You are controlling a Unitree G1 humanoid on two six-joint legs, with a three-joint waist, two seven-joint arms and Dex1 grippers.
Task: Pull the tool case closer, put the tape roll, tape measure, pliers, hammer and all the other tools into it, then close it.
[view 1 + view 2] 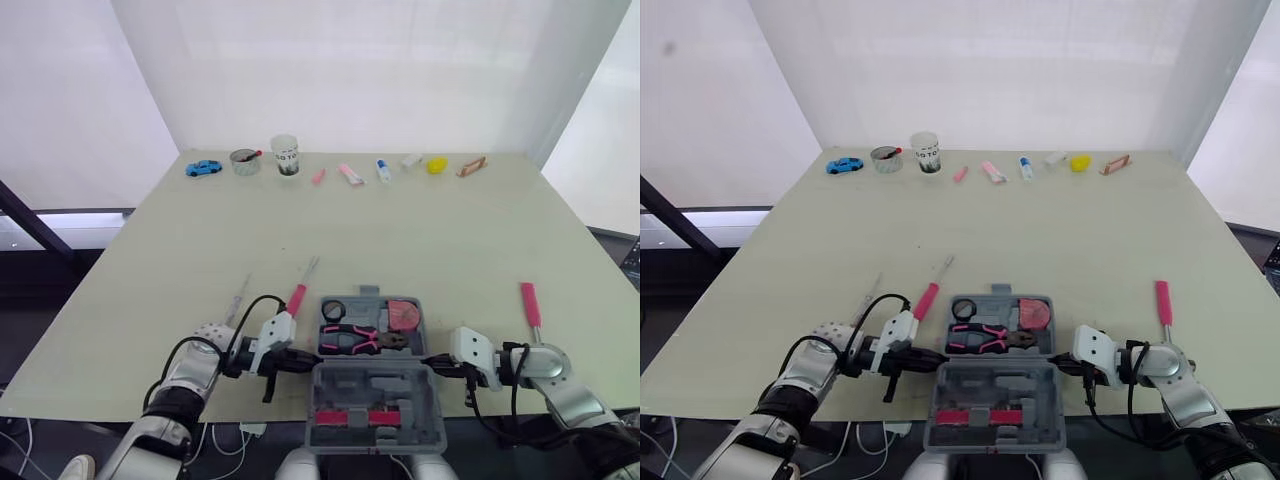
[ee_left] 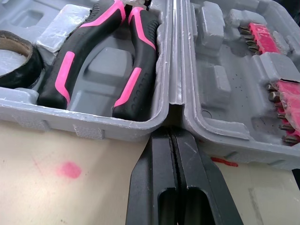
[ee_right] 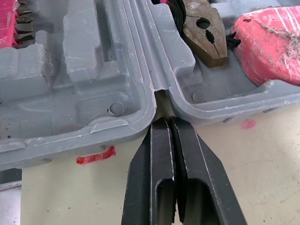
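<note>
At the near edge of the surface [image 1: 420, 230] the tool case [image 1: 375, 385] lies open, lid toward the robot, its hinge running left to right. The left end effector [image 1: 305, 361] and right end effector [image 1: 432, 362], each empty with fingers pressed together, point inward at opposite ends of that hinge. Beyond it, the tray holds pliers [image 1: 355, 340], tape roll [image 1: 333, 309] and tape measure [image 1: 404, 316]. Further out, a pink-handled screwdriver [image 1: 297, 297] lies nearest the left arm, shaft pointing away, and a pink-handled tool [image 1: 530, 303] lies nearest the right.
</note>
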